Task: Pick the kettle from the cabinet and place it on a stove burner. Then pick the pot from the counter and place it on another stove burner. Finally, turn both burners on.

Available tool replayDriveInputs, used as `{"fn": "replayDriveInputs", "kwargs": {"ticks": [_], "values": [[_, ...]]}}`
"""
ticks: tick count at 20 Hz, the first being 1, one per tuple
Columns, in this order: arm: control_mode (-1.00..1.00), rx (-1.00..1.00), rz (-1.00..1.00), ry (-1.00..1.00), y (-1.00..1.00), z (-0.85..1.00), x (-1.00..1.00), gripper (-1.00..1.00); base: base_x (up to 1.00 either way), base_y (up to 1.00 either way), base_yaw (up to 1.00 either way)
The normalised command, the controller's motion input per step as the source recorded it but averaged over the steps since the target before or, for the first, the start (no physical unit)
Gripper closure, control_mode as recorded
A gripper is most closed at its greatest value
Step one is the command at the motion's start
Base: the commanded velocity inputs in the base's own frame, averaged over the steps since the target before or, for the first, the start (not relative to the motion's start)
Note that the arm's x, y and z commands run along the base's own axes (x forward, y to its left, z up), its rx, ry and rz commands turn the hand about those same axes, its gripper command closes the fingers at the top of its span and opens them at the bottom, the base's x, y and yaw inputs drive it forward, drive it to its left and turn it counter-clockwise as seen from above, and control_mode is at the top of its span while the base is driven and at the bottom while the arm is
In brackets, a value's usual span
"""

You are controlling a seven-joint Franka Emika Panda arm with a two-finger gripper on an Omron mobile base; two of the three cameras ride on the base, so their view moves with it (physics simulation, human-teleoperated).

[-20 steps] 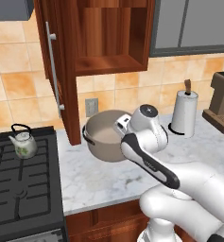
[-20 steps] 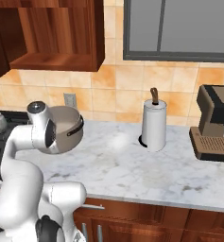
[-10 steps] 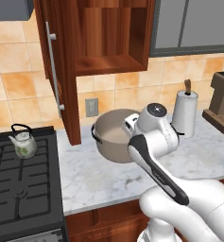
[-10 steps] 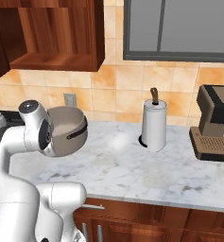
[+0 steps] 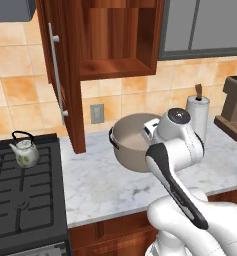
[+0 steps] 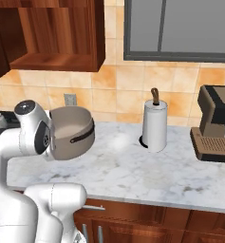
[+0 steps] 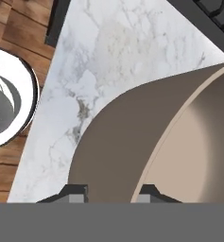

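Pot (image 5: 132, 141) has shifted away from the stove, lifted and tilted; gripper (image 7: 111, 194) pinches its rim wall. Open counter (image 5: 105, 187) lies beneath, kettle (image 5: 24, 151) sits on burner.

Taupe pot (image 6: 72, 133) tilted above counter (image 6: 133, 171); kettle (image 5: 25, 150) on burner (image 5: 17, 167)

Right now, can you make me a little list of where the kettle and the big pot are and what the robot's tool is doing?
kettle: upright on the stove, at a back burner
pot: tilted, lifted off the counter
tool: clamped on the pot's wall, one finger outside, one inside
cabinet: door open, shelf bare
paper-towel roll: upright on the counter, right of the pot
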Motion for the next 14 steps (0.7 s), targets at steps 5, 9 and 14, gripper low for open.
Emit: {"fn": "replayDriveInputs", "kwargs": {"ticks": [5,9,14], "values": [[-1.00,0.00,-0.10,0.00,-0.24,0.26,-0.28,1.00,0.00,0.00,0.00],[-1.00,0.00,-0.09,0.00,-0.20,0.25,-0.31,1.00,0.00,0.00,0.00],[-1.00,0.00,-0.08,0.00,-0.12,0.20,-0.32,1.00,0.00,0.00,0.00]]}}
